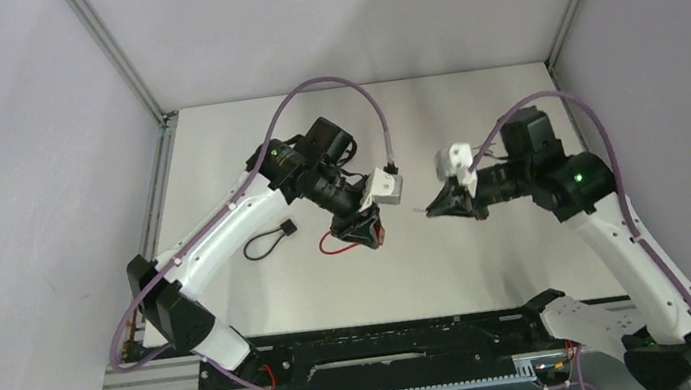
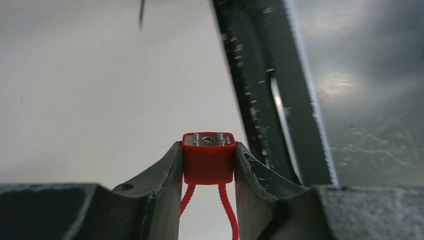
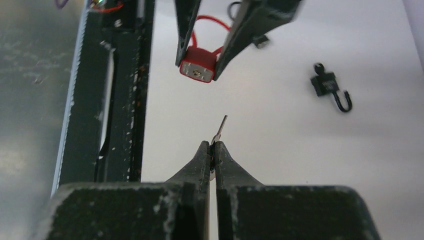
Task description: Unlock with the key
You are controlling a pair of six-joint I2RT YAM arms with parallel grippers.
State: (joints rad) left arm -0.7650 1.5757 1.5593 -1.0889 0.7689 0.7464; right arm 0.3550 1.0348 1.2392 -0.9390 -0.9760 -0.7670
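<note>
Soft, even light — wrist foregrounds blurred.

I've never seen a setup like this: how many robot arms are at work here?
2. The left arm reaches in from the left, left gripper clamped on a red padlock; the right arm comes from the right, right gripper pinching a key. No others show.

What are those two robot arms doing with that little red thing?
They are getting ready to open a lock. The left tool is squeezing a small red padlock by its sides, with the keyhole facing the other arm. The right tool is shut on a thin key, which points at the padlock. There is a gap between them, so the key is not in yet. A second, black lock lies on the table, untouched.
</note>
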